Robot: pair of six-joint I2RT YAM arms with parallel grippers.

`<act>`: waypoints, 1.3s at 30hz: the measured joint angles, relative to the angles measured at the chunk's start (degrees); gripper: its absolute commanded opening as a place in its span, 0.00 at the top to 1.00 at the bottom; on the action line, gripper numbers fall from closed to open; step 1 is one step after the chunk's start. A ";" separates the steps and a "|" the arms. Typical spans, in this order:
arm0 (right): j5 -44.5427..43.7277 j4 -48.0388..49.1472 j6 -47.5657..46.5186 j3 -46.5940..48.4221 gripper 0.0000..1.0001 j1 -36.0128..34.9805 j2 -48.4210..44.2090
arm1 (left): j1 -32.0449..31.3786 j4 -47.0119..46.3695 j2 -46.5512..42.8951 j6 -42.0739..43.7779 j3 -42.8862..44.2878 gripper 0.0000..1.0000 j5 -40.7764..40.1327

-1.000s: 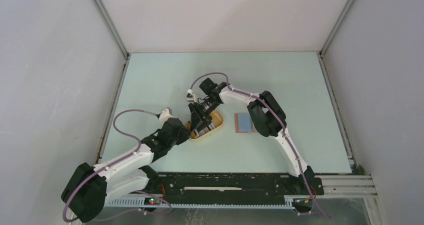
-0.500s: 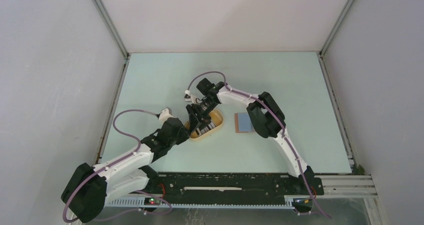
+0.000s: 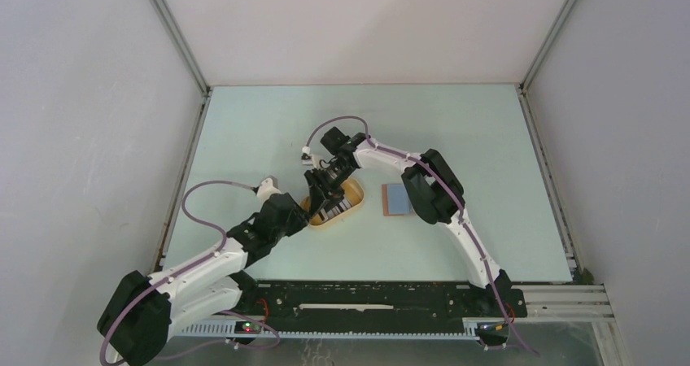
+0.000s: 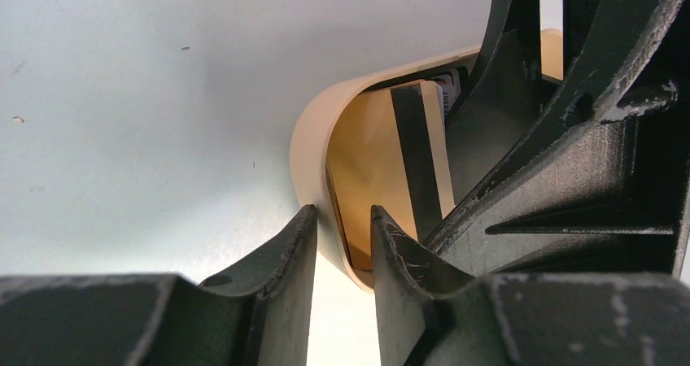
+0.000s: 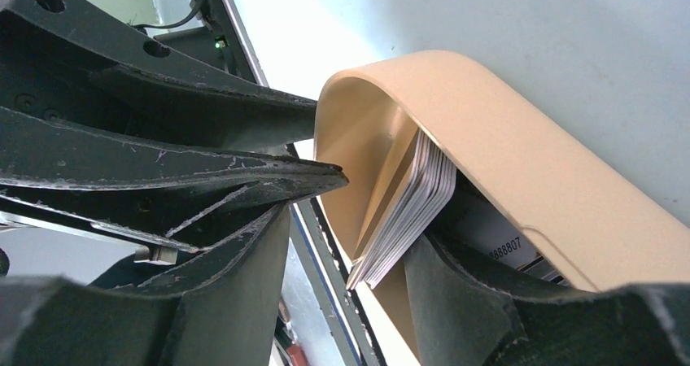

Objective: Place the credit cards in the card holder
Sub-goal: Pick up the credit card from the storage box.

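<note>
Tray rim is being pinched by the left gripper, jaws narrow, one finger on each side of the wall. The right gripper is being held inside the tray, jaws wide. The cards are being straddled, not clamped, leaning on the tray wall. The holder is being left open just right of the tray, mid-tabletop.

soft, even light from above fills the top view; the pale table is bright without glare and the arms cast only faint shadows. both wrist views are crisp, scuffs showing on the dark fingers. the tray is shaded inside. in the right wrist view the table washes out white at 11 o'clock.
</note>
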State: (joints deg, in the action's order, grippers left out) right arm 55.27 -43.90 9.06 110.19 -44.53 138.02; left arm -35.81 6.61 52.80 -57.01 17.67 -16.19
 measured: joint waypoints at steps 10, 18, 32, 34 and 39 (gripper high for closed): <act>-0.39 -0.20 -0.55 -0.17 0.37 0.33 -0.22 | 0.00 -0.11 -0.09 -0.02 0.00 0.65 0.02; -0.52 -0.63 -1.33 -0.44 0.37 0.68 -0.59 | 0.00 -0.13 -0.37 -0.04 -0.02 0.65 0.04; -1.16 -1.51 -3.04 -0.70 0.38 1.20 -1.77 | 0.00 -0.79 -0.37 -0.02 -0.02 0.65 0.17; -1.57 -1.68 -3.41 -0.70 0.38 1.20 -1.77 | 0.00 -1.16 -0.17 -0.02 -0.02 0.65 0.22; -2.51 -2.12 -4.28 -0.70 0.40 1.27 -1.77 | 0.02 -1.79 0.35 -0.02 -0.02 0.65 0.39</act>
State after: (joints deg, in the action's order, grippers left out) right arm 52.75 -46.02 4.78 109.49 -43.27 136.25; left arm -35.79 4.82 53.15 -57.04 17.65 -15.79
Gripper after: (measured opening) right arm 0.605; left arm 0.350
